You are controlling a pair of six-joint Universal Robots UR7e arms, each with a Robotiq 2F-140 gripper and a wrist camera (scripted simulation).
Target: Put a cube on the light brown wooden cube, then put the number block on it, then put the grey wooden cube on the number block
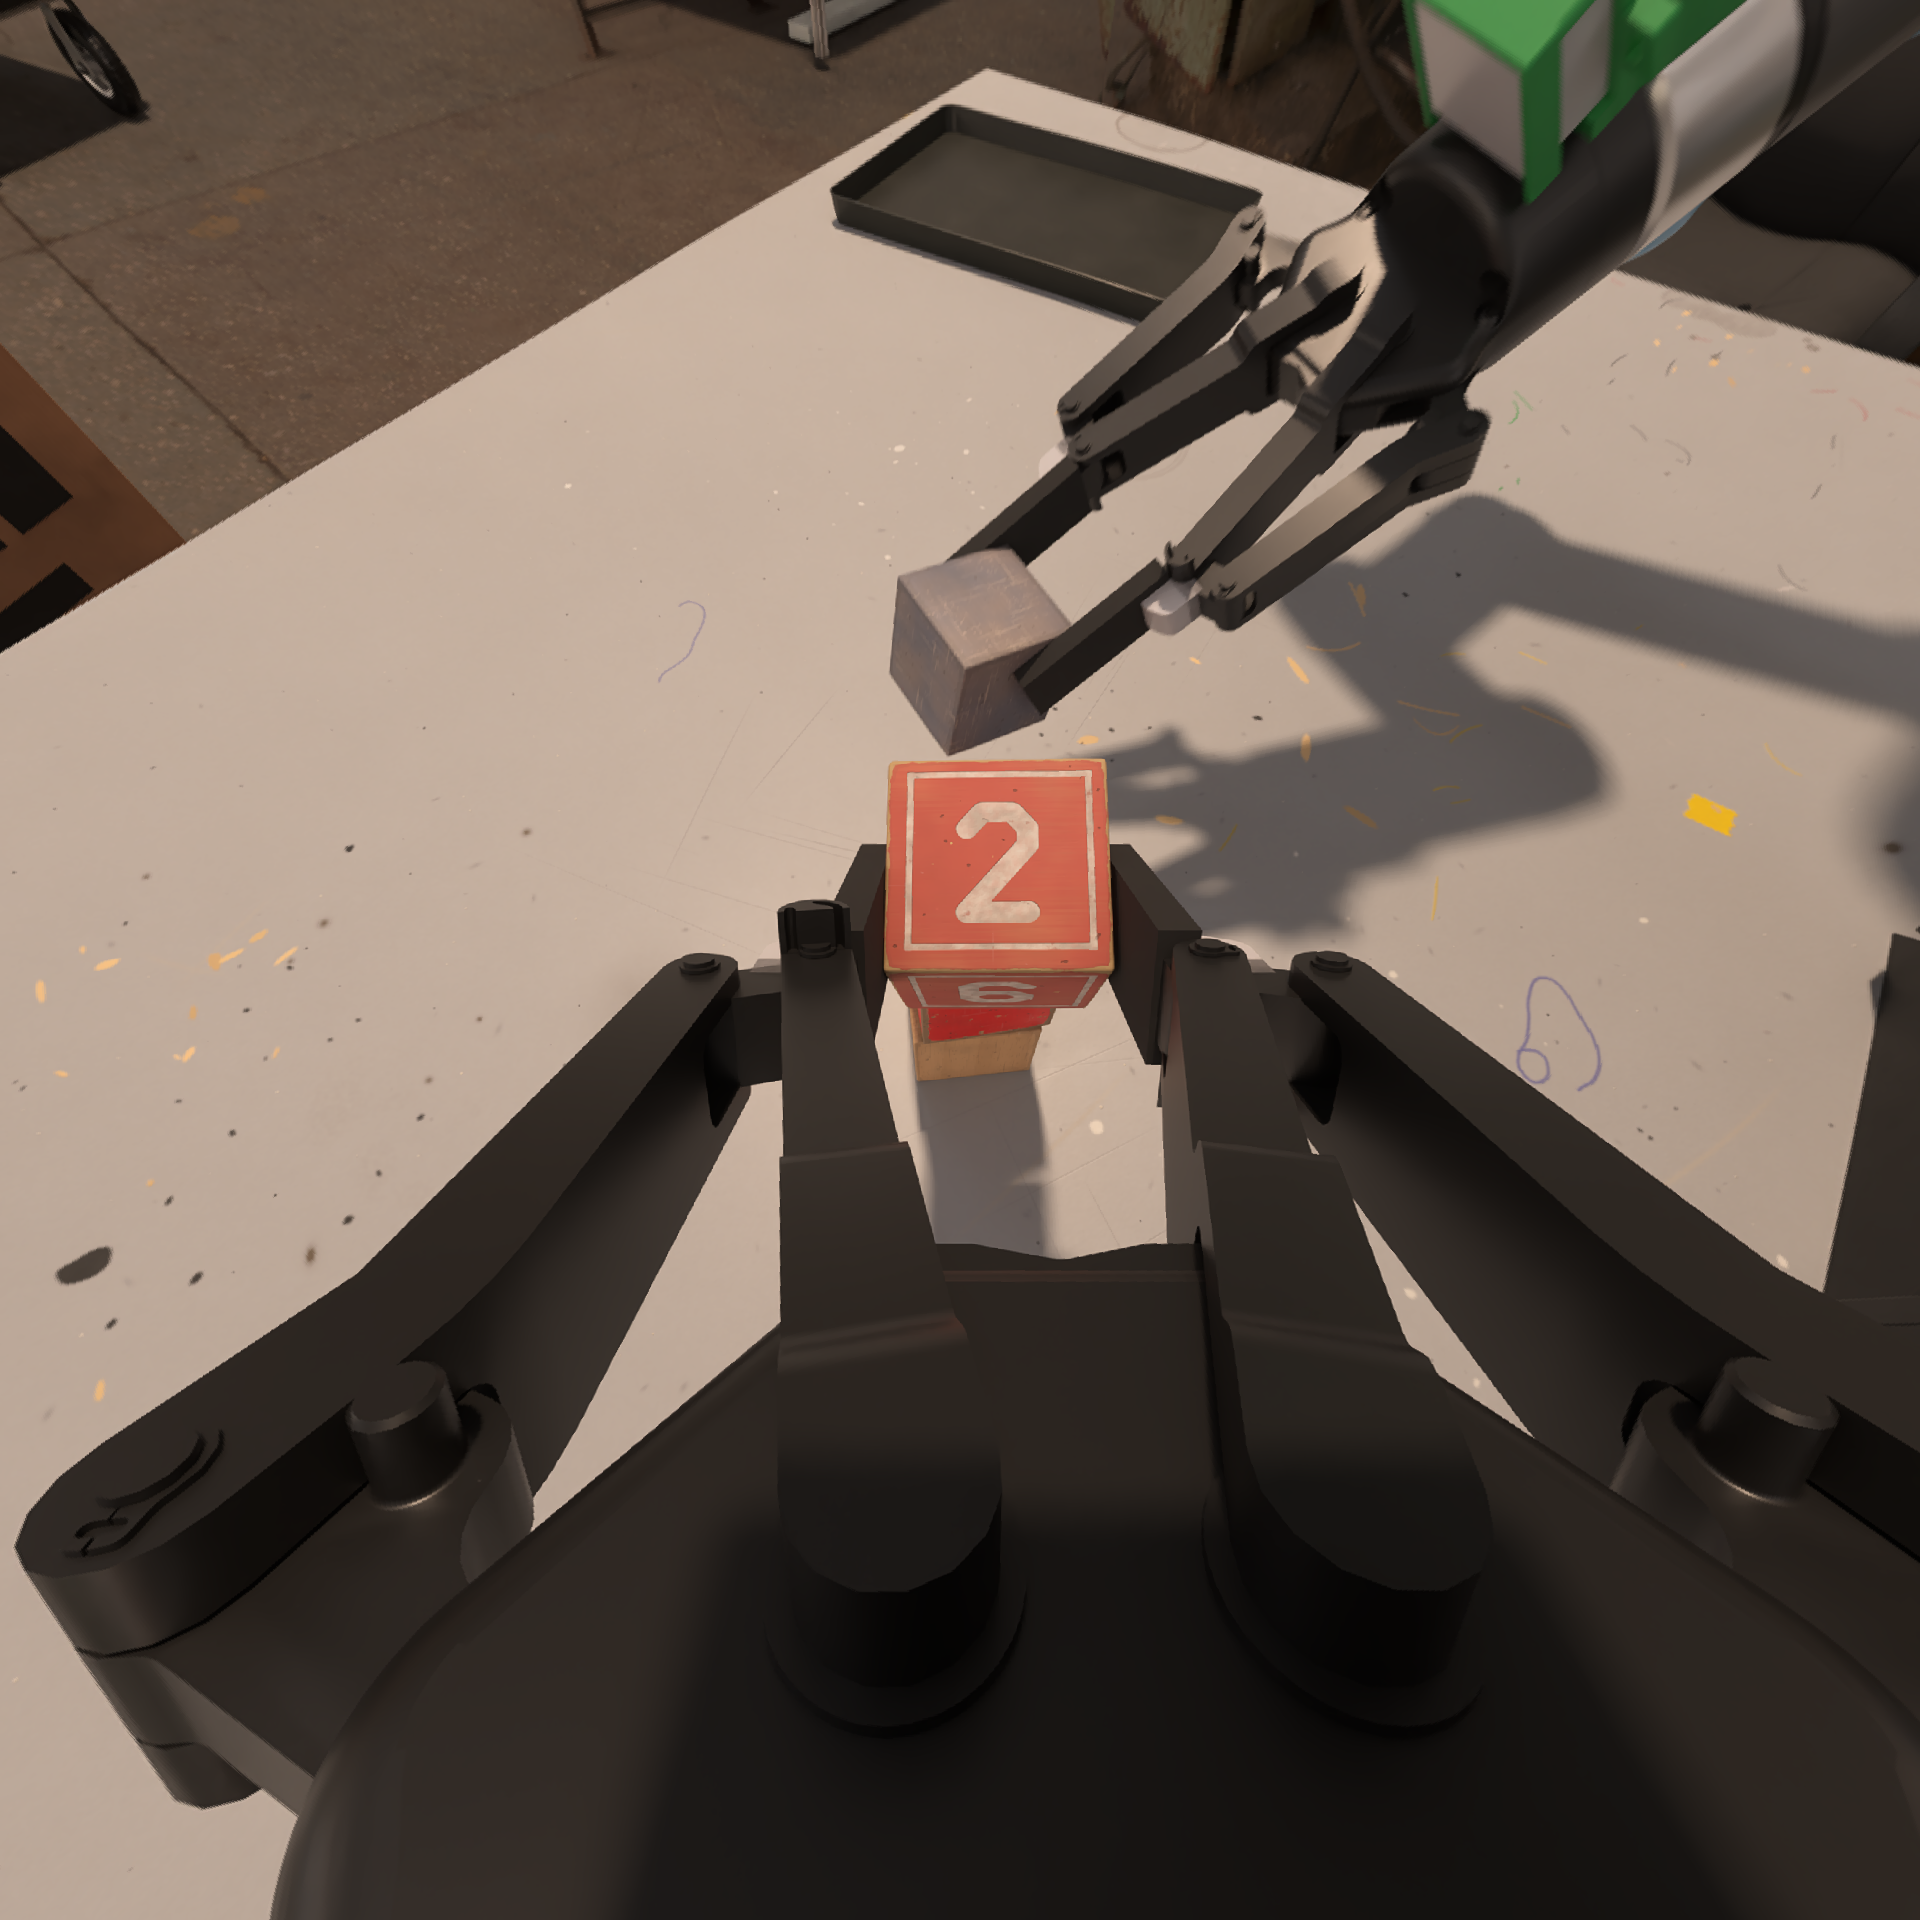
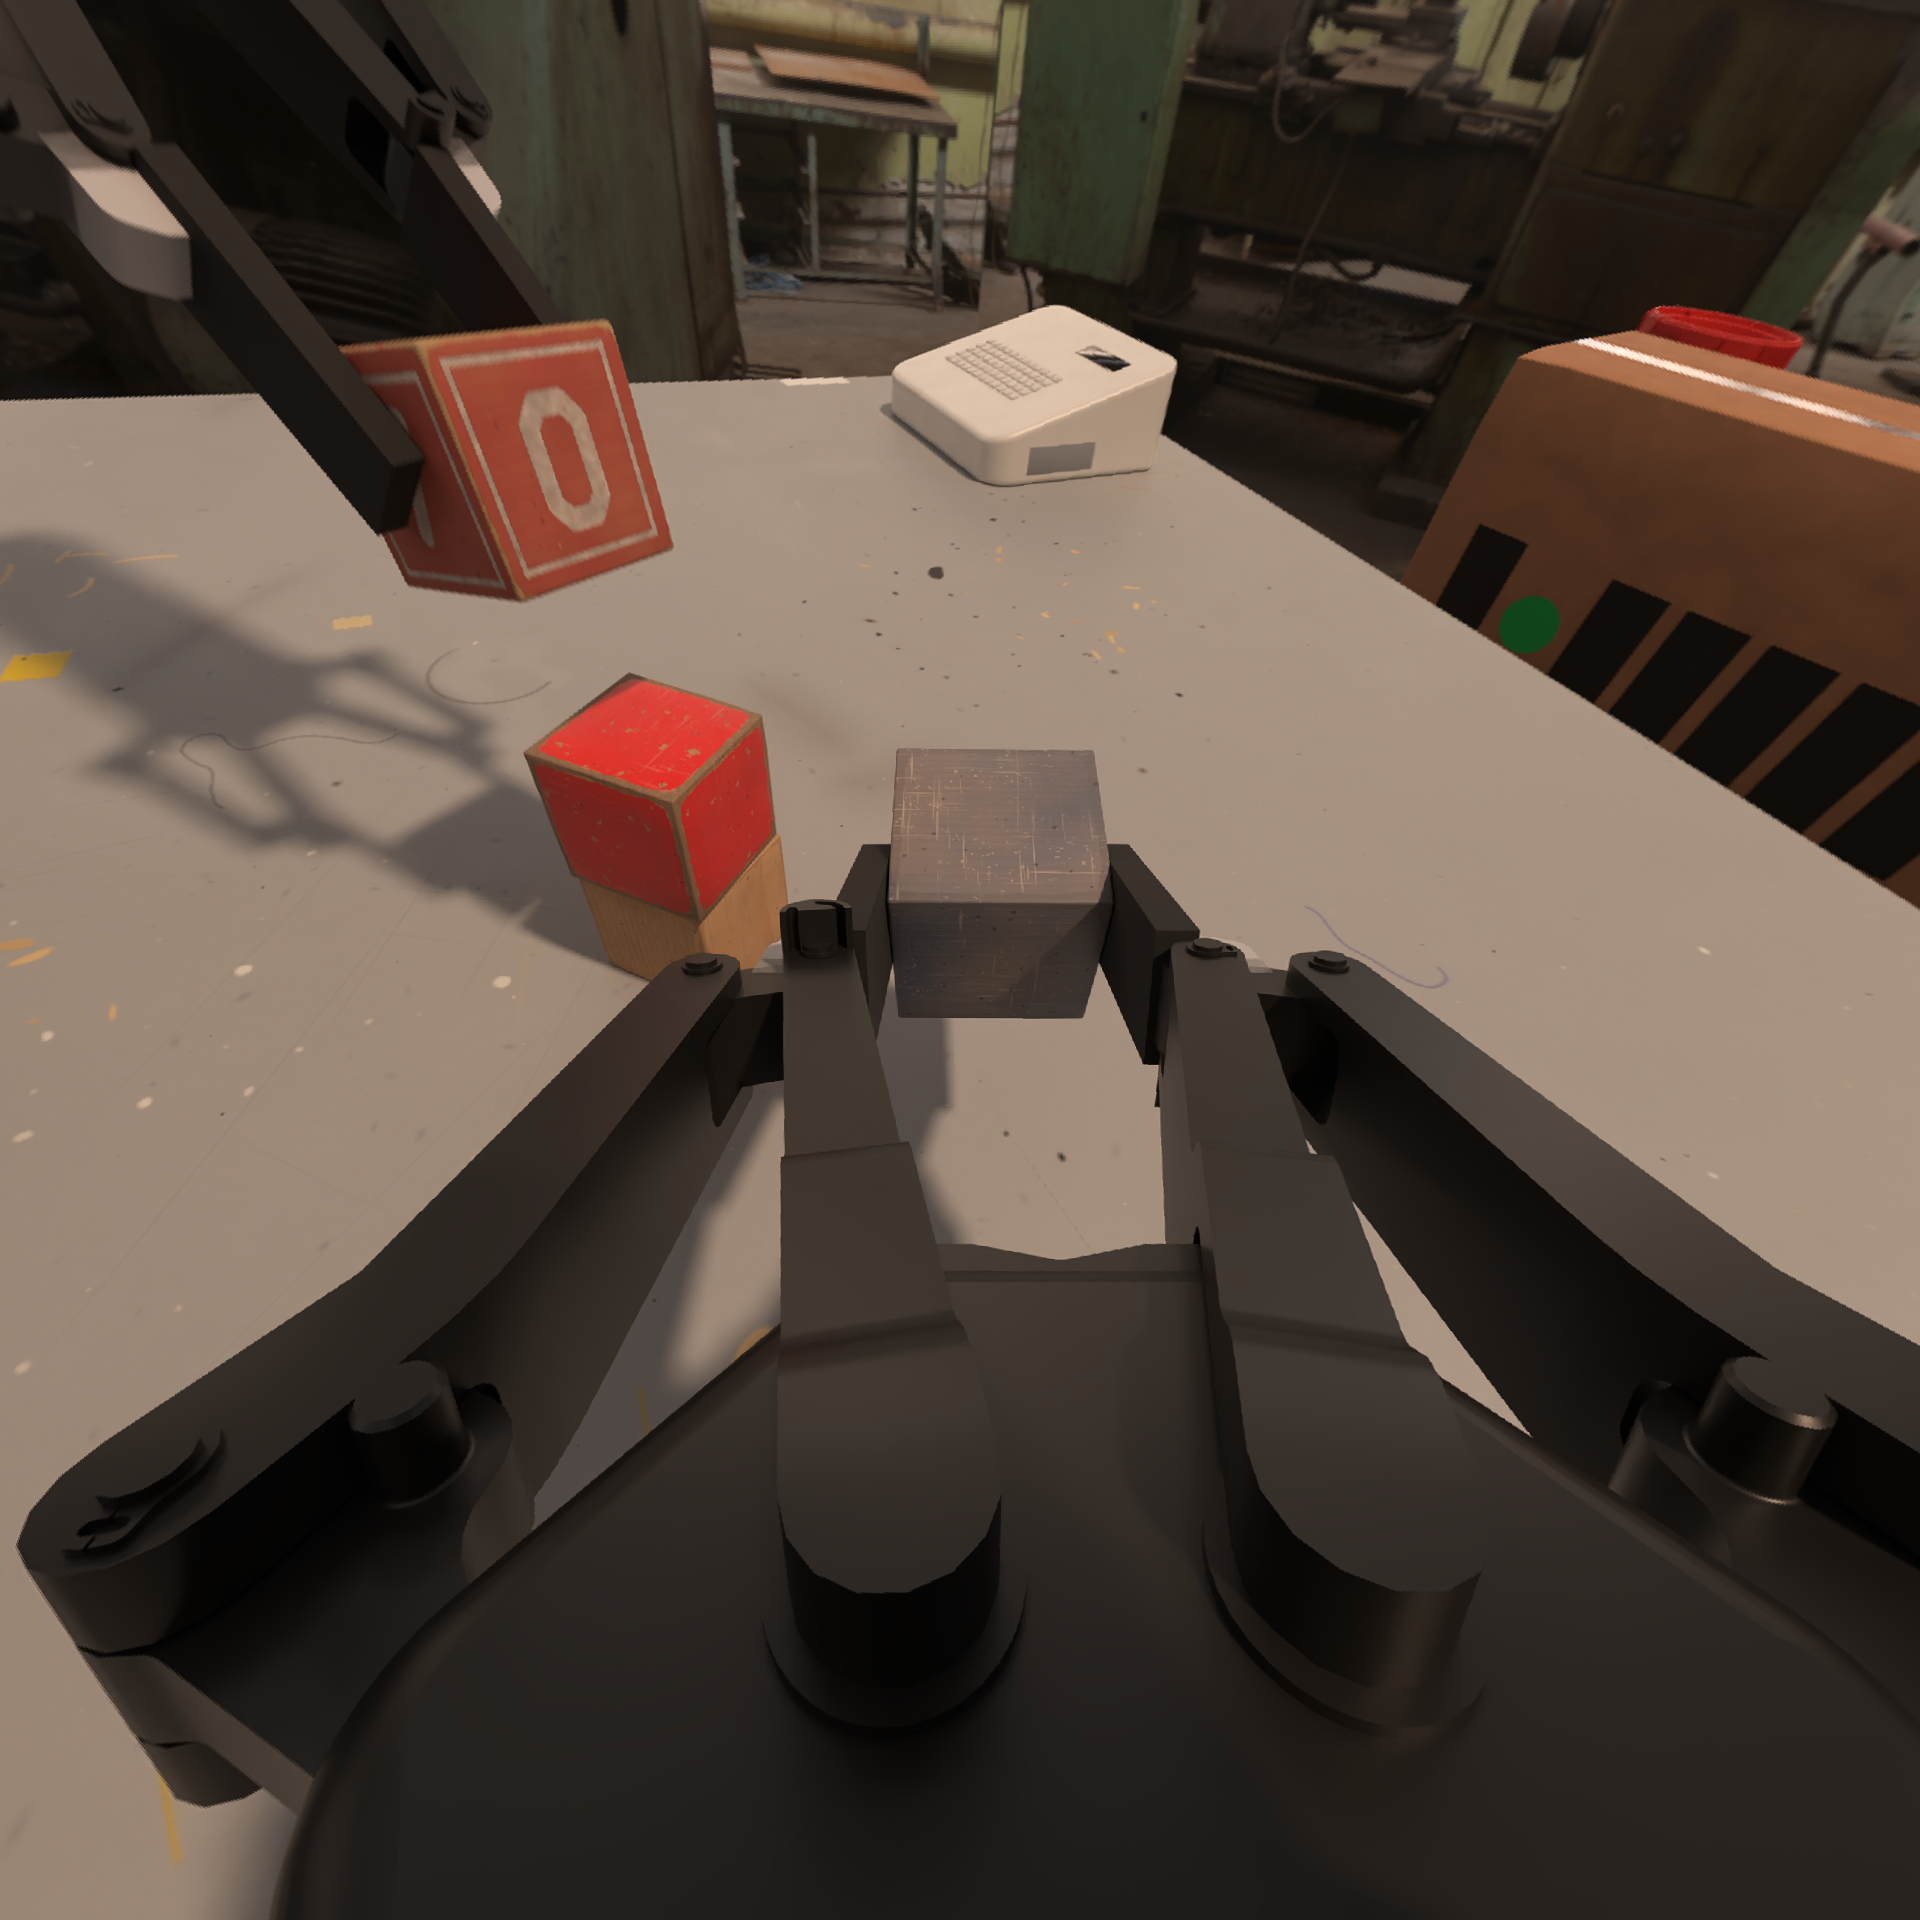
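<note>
Number block (image 1: 997, 868) clamped between left hand (image 1: 995, 914) fingers, airborne.

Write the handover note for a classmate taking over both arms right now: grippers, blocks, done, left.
Left gripper: shut on the number block, held in the air above the stack.
Right gripper: shut on the grey cube, held off the table beside the stack.
Done: red cube sits on the light brown cube.
Left: set the number block on the red cube, release, then place the grey cube on top.
</note>
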